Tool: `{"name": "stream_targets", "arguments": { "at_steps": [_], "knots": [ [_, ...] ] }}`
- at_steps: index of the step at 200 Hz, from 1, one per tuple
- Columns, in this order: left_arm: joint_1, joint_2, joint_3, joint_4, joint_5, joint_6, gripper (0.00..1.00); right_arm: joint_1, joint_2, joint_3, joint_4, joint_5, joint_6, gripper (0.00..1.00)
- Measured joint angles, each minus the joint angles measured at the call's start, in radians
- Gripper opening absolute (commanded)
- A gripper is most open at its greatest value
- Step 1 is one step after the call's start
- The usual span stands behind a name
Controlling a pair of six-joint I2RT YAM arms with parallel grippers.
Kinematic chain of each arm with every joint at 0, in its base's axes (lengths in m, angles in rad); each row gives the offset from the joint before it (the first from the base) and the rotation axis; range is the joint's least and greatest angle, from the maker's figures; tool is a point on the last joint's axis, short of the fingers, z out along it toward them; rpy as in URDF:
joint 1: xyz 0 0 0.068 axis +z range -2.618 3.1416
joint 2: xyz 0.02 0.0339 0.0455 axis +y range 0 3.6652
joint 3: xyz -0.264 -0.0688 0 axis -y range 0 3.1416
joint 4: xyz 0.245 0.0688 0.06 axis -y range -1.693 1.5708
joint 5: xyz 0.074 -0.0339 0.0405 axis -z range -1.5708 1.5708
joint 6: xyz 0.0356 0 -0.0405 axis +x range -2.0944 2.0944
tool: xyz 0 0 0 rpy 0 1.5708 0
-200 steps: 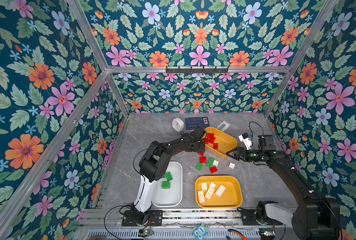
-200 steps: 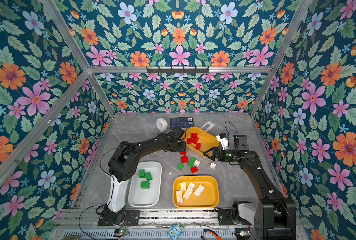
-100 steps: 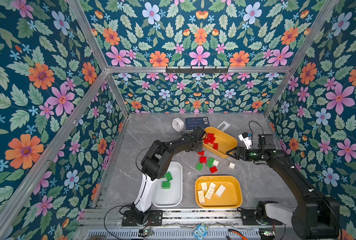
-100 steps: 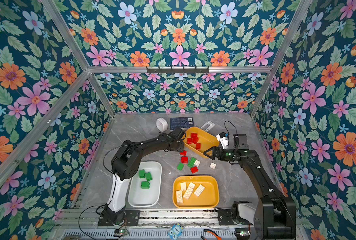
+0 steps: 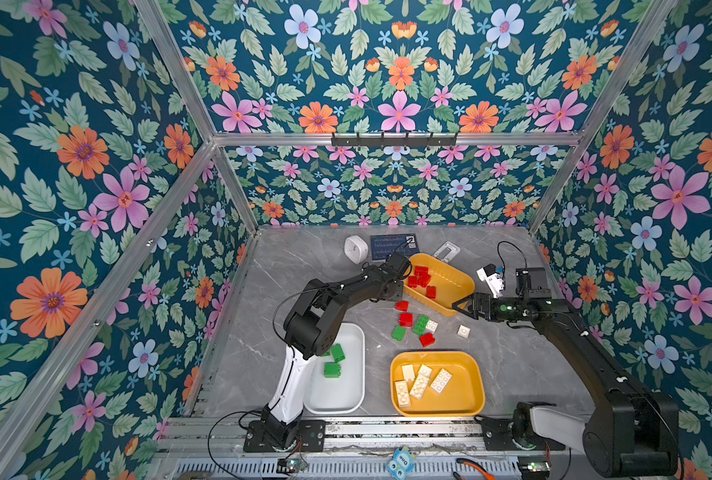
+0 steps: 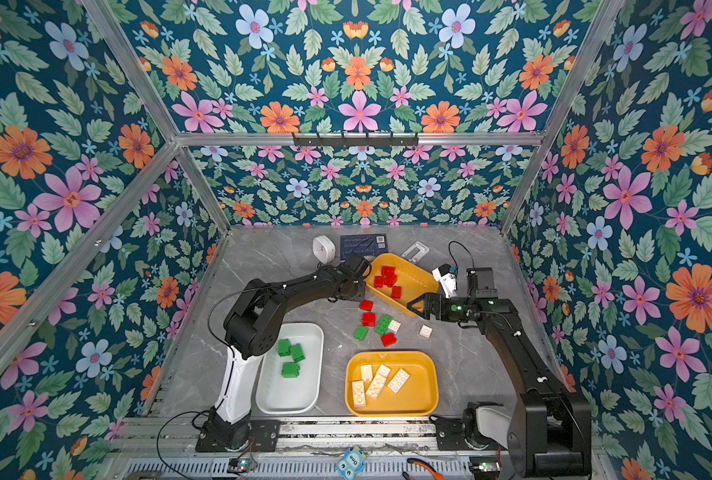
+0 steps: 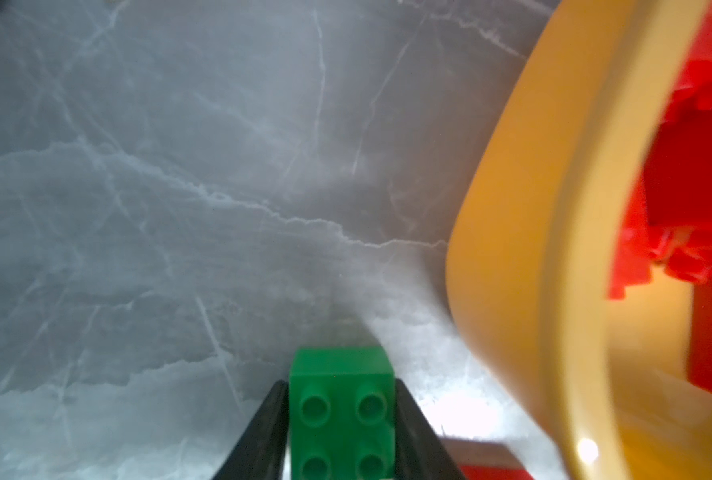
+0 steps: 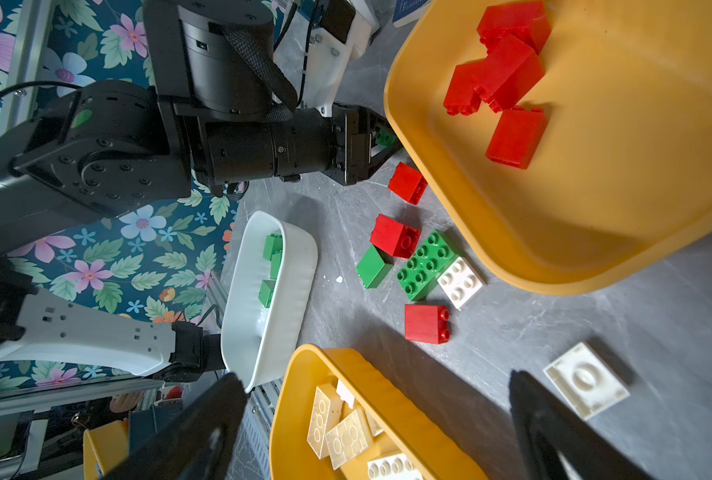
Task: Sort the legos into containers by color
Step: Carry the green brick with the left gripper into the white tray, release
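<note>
My left gripper [image 7: 341, 384] is shut on a small green lego [image 7: 341, 403], low over the table beside the far yellow container [image 5: 458, 282], which holds several red legos [image 5: 420, 276]. In both top views it sits at that container's left edge [image 6: 356, 286]. My right gripper [image 5: 464, 305] is open and empty by the same container's near corner. Loose red, green and cream legos [image 5: 420, 324] lie between the containers, with one cream lego [image 8: 585, 380] close to my right fingers. The near yellow container [image 5: 466, 395] holds cream legos, the white container [image 5: 341, 399] green ones.
A white rounded gadget [image 5: 355, 248], a dark card [image 5: 392, 246] and a small pale clip [image 5: 446, 251] lie at the back of the table. Flowered walls close in three sides, and a metal rail [image 5: 387, 432] runs along the front.
My left gripper has closed on the green lego, staying in about the same place. The right arm has not moved.
</note>
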State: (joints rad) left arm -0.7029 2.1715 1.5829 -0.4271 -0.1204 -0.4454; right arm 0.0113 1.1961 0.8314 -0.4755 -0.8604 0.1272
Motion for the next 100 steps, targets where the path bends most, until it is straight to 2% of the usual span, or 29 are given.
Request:
{"name": "stream_targets", "arguments": {
  "at_steps": [14, 57, 100],
  "knots": [
    [0.003, 0.003, 0.006, 0.0, 0.0, 0.003, 0.3, 0.0, 0.0, 0.0, 0.0, 0.0, 0.0, 0.99],
    [0.016, -0.008, 0.019, -0.046, -0.009, 0.024, 0.3, 0.001, -0.006, -0.001, 0.001, 0.0, 0.0, 0.99],
    [0.011, -0.13, -0.005, -0.123, -0.004, 0.028, 0.32, 0.001, -0.008, 0.0, -0.002, 0.002, 0.0, 0.99]
  ]
}}
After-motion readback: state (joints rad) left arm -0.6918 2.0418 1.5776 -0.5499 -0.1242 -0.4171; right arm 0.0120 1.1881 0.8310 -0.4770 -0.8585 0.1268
